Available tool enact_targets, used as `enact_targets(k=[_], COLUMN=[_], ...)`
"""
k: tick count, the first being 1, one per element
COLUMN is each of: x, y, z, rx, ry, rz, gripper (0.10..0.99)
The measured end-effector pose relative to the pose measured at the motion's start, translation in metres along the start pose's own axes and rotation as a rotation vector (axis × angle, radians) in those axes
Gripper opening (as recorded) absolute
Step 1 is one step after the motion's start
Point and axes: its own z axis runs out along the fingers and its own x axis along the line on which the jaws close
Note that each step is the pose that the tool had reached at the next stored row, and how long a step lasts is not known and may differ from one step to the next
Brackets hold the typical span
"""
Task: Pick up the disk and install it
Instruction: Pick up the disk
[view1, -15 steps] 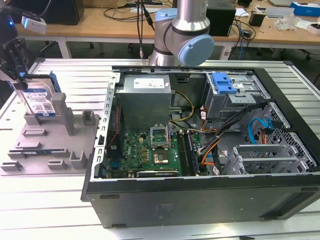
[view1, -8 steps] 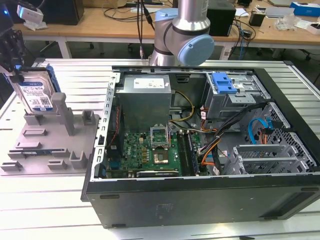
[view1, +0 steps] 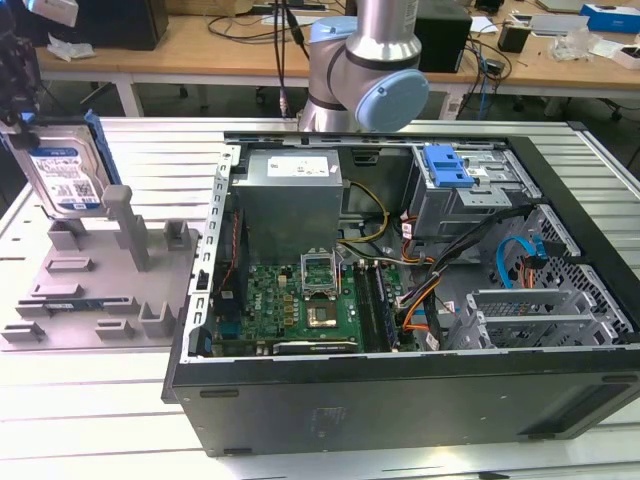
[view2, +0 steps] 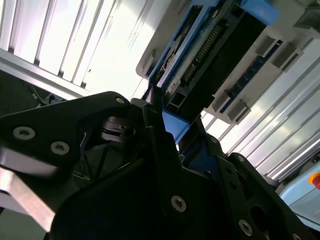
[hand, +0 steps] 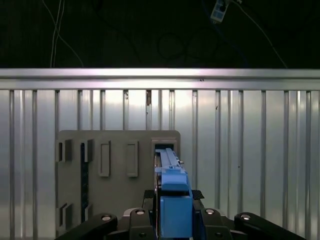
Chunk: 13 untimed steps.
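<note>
The disk (view1: 62, 172), silver with a white-and-blue label and a blue caddy rail, stands on edge at the exterior view's far left, at the back end of the grey fixture plate (view1: 95, 285). My gripper (view1: 22, 120) comes down on its top edge and is shut on it. In the first wrist view the disk (hand: 167, 160) runs edge-on from between the black fingers (hand: 197, 195) toward a slot in the fixture. The second wrist view shows the disk's connector side (view2: 215, 55) clamped at the gripper (view2: 170, 125). I cannot tell whether the disk's lower edge still touches the fixture.
An open computer case (view1: 400, 290) lies to the right of the fixture, with the motherboard and cables exposed. Its grey drive bay (view1: 470, 195) carries a blue latch piece (view1: 447, 165). The arm's base (view1: 365, 60) stands behind the case. Grey posts (view1: 125, 225) rise from the fixture.
</note>
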Motion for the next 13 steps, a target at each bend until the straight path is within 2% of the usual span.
enact_targets(k=[2, 11, 13], x=[0.0002, 0.0008, 0.0010], y=[0.0000, 0.0002, 0.0003], z=[-0.0108, -0.0448, -0.0555], rx=[0.000, 0.000, 0.000], ry=[0.0000, 0.0000, 0.0000], rz=[0.000, 0.000, 0.000], gripper=[0.365, 0.365, 0.365])
